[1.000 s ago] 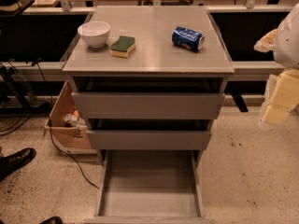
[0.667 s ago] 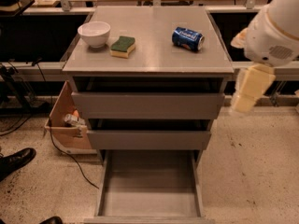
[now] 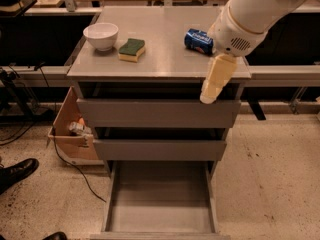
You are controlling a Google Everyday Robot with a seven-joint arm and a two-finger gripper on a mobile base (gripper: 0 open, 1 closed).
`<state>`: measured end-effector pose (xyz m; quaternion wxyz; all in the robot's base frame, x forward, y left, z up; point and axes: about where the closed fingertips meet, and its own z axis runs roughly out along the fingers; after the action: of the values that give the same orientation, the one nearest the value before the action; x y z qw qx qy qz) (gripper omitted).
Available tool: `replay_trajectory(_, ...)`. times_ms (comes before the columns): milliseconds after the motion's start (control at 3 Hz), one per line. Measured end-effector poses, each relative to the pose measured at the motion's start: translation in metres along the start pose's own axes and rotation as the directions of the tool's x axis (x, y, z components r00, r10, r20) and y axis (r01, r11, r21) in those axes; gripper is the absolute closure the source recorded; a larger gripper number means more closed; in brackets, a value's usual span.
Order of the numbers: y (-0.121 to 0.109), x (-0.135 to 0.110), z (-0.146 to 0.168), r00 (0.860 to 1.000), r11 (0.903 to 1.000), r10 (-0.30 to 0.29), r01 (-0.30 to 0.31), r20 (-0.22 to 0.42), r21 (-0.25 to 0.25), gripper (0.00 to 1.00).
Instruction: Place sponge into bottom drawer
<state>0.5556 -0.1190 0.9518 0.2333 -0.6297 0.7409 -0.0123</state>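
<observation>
Over the cabinet's right front edge, the cream end effector (image 3: 209,93) has swung in from the right, and it is fully open. The green-and-yellow rectangular sponge (image 3: 131,49) lies ungrasped on the grey tabletop (image 3: 165,39), with the grey metal bottom drawer (image 3: 160,204) open.

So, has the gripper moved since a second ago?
Yes. The gripper has swung left: earlier it hung clear to the right of the cabinet top; now it overlaps that top's front right edge, near the blue soda can.
</observation>
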Motion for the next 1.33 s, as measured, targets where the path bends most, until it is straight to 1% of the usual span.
replay_trajectory(333,-0.025,-0.037,0.027,0.998,1.0,-0.002,0.002,0.064,0.005,0.0)
replay_trajectory(667,-0.025,-0.037,0.027,0.998,1.0,-0.002,0.002,0.064,0.005,0.0)
replay_trajectory(1000,-0.038,-0.054,0.048,0.993,0.9989,0.042,-0.044,0.112,0.017,0.0)
replay_trajectory(1333,-0.07,-0.085,0.09,0.975,0.9916,0.119,-0.126,0.186,0.029,0.0)
